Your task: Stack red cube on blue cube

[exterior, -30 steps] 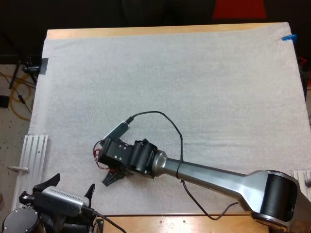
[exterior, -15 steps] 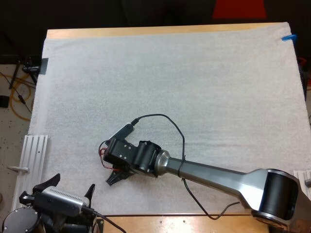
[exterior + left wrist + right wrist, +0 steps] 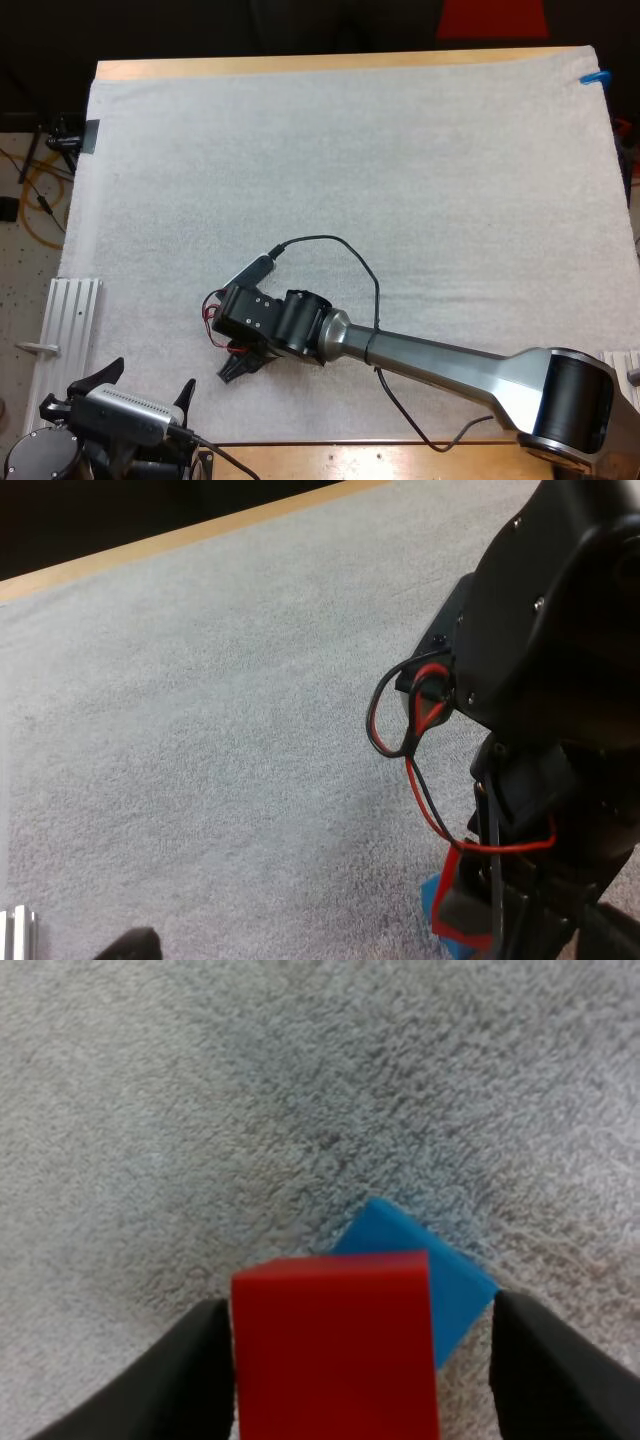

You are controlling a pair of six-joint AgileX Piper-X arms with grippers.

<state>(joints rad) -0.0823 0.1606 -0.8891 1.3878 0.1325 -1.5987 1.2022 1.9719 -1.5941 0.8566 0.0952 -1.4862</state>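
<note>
White mat (image 3: 200, 1080) below, red cube (image 3: 335, 1345) between right gripper's (image 3: 365, 1360) parted fingers (image 3: 190, 1380).

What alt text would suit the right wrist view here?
A red cube sits over a blue cube on the white mat, the blue one's corner peeking out beyond it. The right gripper has its black fingers apart on either side.
</note>
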